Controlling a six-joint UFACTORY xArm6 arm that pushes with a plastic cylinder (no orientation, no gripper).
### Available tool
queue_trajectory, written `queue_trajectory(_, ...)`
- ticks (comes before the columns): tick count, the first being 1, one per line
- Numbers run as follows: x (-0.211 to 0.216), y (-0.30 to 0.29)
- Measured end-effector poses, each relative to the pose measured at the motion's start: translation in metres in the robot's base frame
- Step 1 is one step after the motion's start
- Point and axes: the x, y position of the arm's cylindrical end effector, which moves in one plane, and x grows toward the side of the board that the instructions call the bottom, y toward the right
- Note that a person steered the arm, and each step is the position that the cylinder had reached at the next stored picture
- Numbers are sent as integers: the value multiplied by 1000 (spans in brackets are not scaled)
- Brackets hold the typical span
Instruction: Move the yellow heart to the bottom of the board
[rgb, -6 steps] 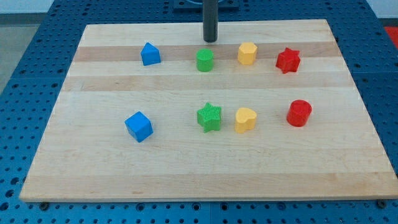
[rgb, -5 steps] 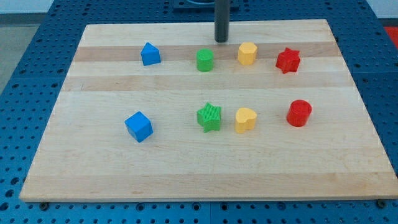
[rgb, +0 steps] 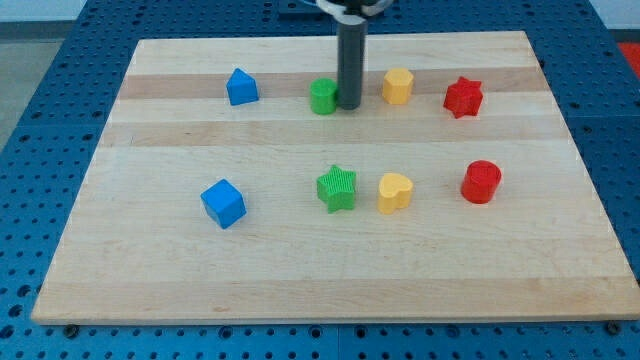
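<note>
While my tip rests on the table in the upper row, it sits just beside the green cylinder, on that block's right, between it and the yellow hexagon. No gripper on this rod, so none to report. Yellow heart lies in the lower row, well apart from my tip, between the green star and the red cylinder.

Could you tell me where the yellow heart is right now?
The yellow heart sits right of the board's centre, between the green star and red cylinder.
</note>
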Motion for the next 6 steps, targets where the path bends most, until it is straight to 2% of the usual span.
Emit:
queue_trajectory(2, -1, -72)
queue_trajectory(3, -1, -85)
queue_trajectory(5, -1, -76)
queue_trajectory(6, -1, -13)
